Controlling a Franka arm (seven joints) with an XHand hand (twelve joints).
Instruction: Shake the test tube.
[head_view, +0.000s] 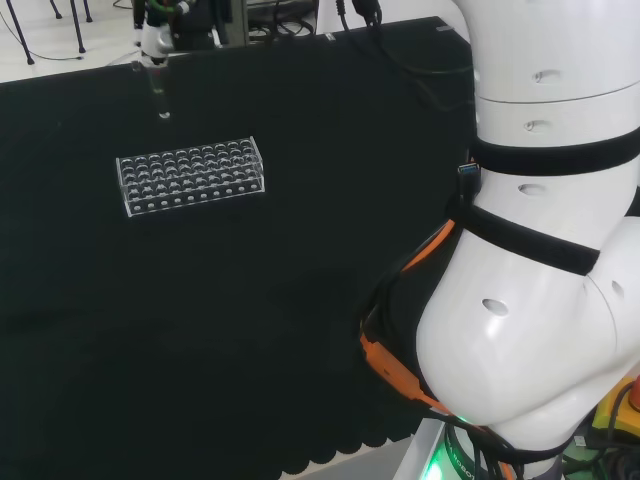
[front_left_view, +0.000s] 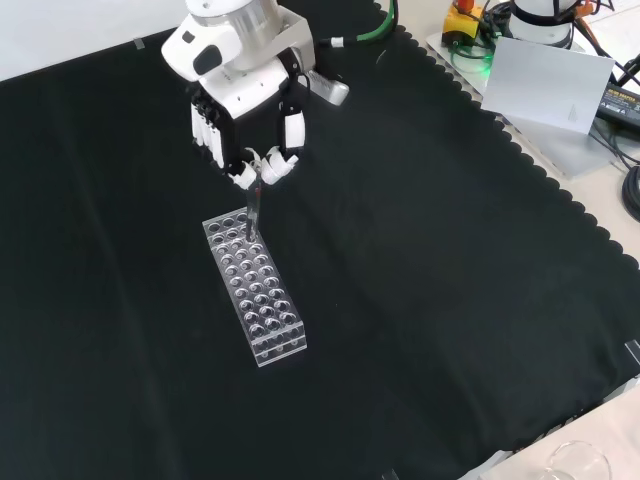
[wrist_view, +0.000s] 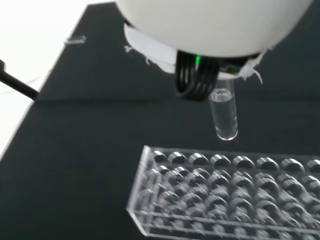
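Test tube (front_left_view: 254, 212) is hanging upright from the hand (front_left_view: 245, 105), pinched at its top by curled fingertips, its bottom clear above the rack (front_left_view: 255, 288).

You have a black cloth over the surface (front_left_view: 450, 250), its near edge cut in a scalloped pattern. The rack (front_left_view: 255, 290) is clear, its wells showing as a regular grid of grey-white dots against the black. The test tube (front_left_view: 253, 212) looks clear too, though what it holds is hard to make out. The hand (front_left_view: 235, 95) is white with black between the segments, its fingers (front_left_view: 288, 130) white, and a reddish spot shows at their tips. The arm link (head_view: 540, 330) is white with black bands and orange cabling.
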